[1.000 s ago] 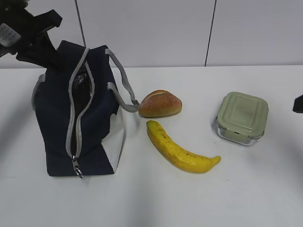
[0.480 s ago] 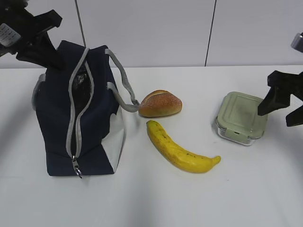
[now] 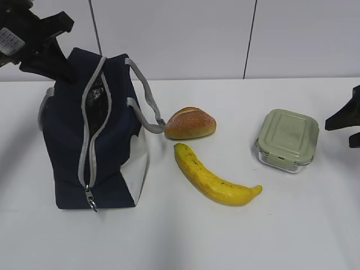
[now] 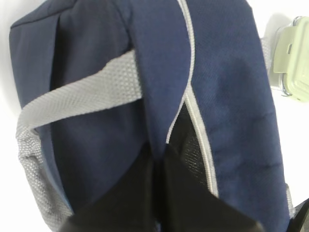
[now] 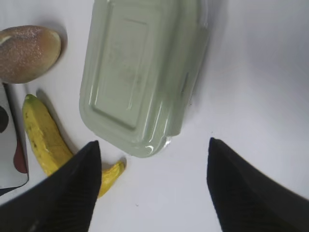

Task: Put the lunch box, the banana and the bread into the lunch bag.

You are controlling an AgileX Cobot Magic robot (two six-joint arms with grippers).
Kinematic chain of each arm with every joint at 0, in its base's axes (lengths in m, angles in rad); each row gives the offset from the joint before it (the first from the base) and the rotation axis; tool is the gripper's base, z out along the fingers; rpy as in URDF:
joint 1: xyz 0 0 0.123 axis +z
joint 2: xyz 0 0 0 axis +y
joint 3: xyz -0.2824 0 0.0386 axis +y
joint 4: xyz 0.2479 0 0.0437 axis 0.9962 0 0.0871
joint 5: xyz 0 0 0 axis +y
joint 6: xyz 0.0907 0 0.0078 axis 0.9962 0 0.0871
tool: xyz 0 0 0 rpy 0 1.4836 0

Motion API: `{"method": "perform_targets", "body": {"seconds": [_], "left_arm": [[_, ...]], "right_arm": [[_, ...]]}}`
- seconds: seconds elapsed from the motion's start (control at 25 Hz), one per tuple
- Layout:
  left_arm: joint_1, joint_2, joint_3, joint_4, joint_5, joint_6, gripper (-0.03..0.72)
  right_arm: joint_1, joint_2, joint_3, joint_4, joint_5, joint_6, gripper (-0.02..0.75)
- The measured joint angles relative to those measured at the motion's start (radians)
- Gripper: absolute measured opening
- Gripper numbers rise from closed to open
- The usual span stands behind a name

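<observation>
The navy lunch bag [image 3: 107, 140] stands at the left, its grey zipper open along the top. My left gripper [image 3: 61, 68] is shut on the bag's far top edge; in the left wrist view the jaws [image 4: 159, 157] pinch navy fabric [image 4: 96, 106] beside the zipper opening. The bread [image 3: 190, 123] lies right of the bag, the banana [image 3: 214, 177] in front of it. The lunch box [image 3: 287, 139] sits at the right. My right gripper [image 3: 344, 122] is open and empty just right of it; its wrist view shows the jaws [image 5: 153, 142] over the box's near corner [image 5: 145, 72].
White table [image 3: 180, 236] with a white panelled wall behind. The right wrist view also shows the bread [image 5: 26, 53], the banana [image 5: 46, 140] and a corner of the bag [image 5: 9, 154]. The lunch box edge shows in the left wrist view [image 4: 293, 63].
My right gripper came in over the lunch box half a second ago and has since drawn back to the right edge. The left gripper and all objects have not moved.
</observation>
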Motion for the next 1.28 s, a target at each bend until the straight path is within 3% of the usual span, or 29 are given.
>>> {"method": "perform_targets", "body": {"seconds": [0.28,0.44,0.56,0.84,1.28], "left_arm": [[0.000,0.000,0.000,0.000,0.000,0.001,0.000],[0.000,0.000,0.000,0.000,0.000,0.001,0.000],[0.000,0.000,0.000,0.000,0.000,0.001,0.000],[0.000,0.000,0.000,0.000,0.000,0.001,0.000],[0.000,0.000,0.000,0.000,0.007,0.001,0.000]], "right_arm": [[-0.067,0.150,0.000,0.247,0.078,-0.268,0.521],[-0.067,0.222,0.000,0.288,0.088,-0.342,0.599],[-0.067,0.258,-0.002,0.336,0.093,-0.395,0.616],[-0.067,0.322,-0.024,0.417,0.108,-0.489,0.615],[-0.067,0.389,-0.069,0.447,0.150,-0.501,0.585]]}}
